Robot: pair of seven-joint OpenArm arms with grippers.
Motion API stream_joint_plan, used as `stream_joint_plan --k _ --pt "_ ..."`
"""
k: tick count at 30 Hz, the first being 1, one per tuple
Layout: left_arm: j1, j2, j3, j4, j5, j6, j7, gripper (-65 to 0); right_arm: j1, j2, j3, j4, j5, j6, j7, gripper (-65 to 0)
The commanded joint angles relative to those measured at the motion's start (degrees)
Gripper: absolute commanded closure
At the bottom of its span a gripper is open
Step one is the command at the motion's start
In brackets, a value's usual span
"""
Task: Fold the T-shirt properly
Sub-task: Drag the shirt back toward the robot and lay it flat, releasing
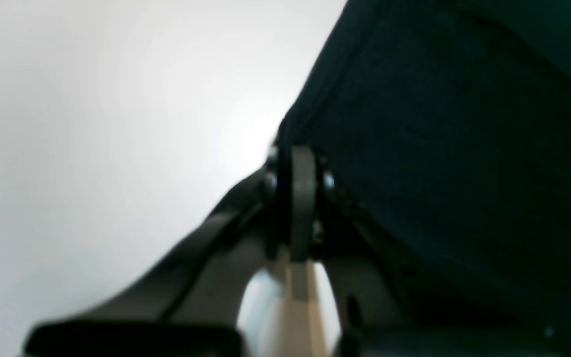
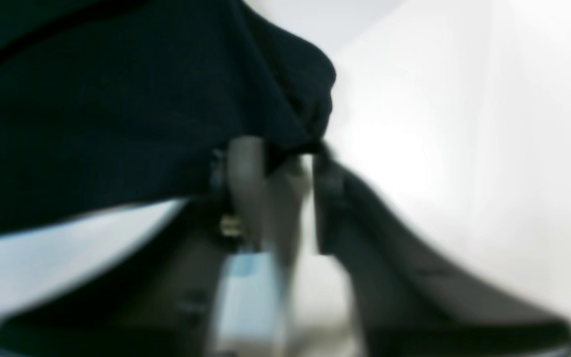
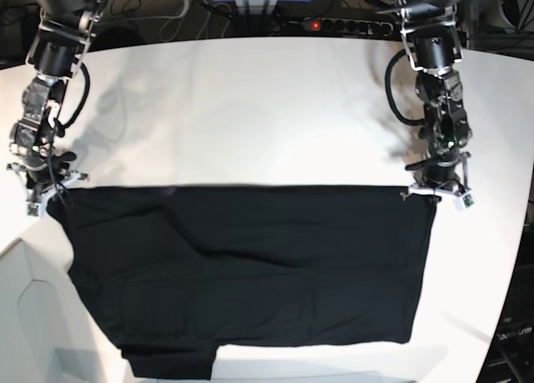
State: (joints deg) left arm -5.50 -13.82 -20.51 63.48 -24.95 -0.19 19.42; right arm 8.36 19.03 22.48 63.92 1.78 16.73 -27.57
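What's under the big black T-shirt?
The T-shirt lies spread on the white table, which shows all around it. Whether anything else hides beneath the cloth cannot be seen. The left gripper pinches one far corner, and the right gripper is closing on the other.

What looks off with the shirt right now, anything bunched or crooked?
The T-shirt lies mostly flat, its far edge straight between the left gripper and right gripper, the left pinching a corner, the right closing on the other. The odd spots: cloth bunches at the right gripper's fingers, diagonal creases cross the shirt's middle, and a flap juts past the near edge.
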Motion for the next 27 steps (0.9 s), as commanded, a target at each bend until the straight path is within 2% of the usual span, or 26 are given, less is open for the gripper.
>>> stream_joint_plan --k 1,4,8,17,19,23,27 --pt "0.62 -0.55 -0.19 0.3 0.29 0.32 1.9 -0.8 0.3 1.15 0.33 0.56 -1.39 0.1 -1.57 0.0" --pt "1.5 -0.55 -0.19 1.35 0.11 0.32 2.25 -0.1 -0.14 1.24 0.33 1.09 -1.39 0.1 -1.83 0.0" --pt "4.13 -0.55 -0.19 4.08 0.03 0.41 2.16 0.0 -4.89 1.59 0.33 8.3 -1.39 0.1 -1.39 0.0" --pt "17.41 -0.46 -0.54 21.66 0.03 0.76 2.43 0.0 -17.2 1.15 0.33 28.08 -1.39 0.1 -1.92 0.0" --pt "20.75 -0.29 -2.39 25.35 -0.06 0.76 2.43 0.0 -19.57 1.15 0.33 30.89 -1.39 0.1 -1.92 0.0" --pt "25.76 2.88 -7.75 31.51 -0.06 0.41 2.51 0.0 -24.23 1.15 0.33 35.55 -1.39 0.1 -1.92 0.0" --pt "28.4 3.93 -10.3 36.08 -0.06 0.32 2.51 0.0 -26.87 1.41 0.33 38.8 -1.39 0.1 -1.92 0.0"
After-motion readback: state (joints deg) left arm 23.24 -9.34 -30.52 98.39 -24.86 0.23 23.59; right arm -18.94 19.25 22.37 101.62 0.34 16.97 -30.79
